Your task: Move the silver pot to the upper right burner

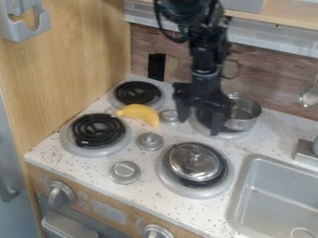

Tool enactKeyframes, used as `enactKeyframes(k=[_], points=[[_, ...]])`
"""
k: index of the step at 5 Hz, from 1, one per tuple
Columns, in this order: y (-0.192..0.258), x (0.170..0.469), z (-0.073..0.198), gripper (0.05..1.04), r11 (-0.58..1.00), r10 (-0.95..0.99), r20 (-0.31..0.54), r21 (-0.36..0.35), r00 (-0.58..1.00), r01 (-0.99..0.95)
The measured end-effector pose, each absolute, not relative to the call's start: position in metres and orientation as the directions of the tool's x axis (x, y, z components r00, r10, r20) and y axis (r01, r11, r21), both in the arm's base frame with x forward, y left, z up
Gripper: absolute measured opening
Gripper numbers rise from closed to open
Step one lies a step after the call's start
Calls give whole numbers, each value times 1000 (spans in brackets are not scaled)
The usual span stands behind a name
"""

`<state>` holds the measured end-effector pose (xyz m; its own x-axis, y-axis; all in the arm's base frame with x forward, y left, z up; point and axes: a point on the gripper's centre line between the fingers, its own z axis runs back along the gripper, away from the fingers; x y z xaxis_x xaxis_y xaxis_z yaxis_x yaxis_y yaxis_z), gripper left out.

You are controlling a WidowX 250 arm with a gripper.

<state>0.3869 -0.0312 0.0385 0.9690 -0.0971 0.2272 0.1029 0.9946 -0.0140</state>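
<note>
Speckled countertop (pixel 274 131) stretches below my claw (pixel 199 126), its fingers parted, with the silver pot (pixel 247 113) just beside them over the upper right burner (pixel 231 136), so I'd best nudge it low and gently until its base sits squarely.

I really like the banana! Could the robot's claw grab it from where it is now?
Probably yes. The claw is open and close by, and the banana lies uncovered on the counter. Only a low knob sits between them, and the claw could likely pass over that.
</note>
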Motion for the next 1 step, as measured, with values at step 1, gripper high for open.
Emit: enactKeyframes(k=[1], points=[[-26,382,42,999,995,-83,216,-41,973,94]])
